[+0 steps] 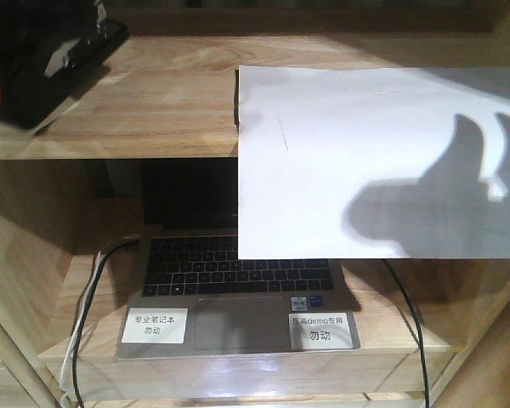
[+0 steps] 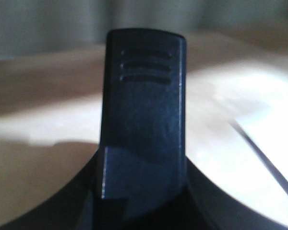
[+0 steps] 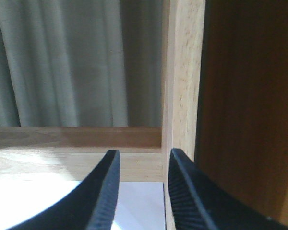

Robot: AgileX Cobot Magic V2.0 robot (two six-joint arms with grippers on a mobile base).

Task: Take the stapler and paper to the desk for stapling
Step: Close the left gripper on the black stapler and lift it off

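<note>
The black stapler (image 1: 55, 64) is at the front view's top left, above the upper shelf, an orange patch showing at its left end. In the left wrist view its ribbed black end (image 2: 144, 96) fills the middle, and my left gripper (image 2: 144, 201) is shut on it. The white paper (image 1: 378, 161) lies on the upper shelf and hangs over the front edge, with a gripper's shadow on its right part. My right gripper (image 3: 144, 158) stands open just above the paper (image 3: 139, 206), nothing between its fingers. The desk is out of view.
A wooden shelf unit (image 1: 153, 110) fills the front view. An open laptop (image 1: 238, 297) with two white labels sits on its lower shelf, and cables run down both sides. The shelf's upright side panel (image 3: 182, 96) stands right beside my right fingers. Grey curtains (image 3: 62, 62) hang behind.
</note>
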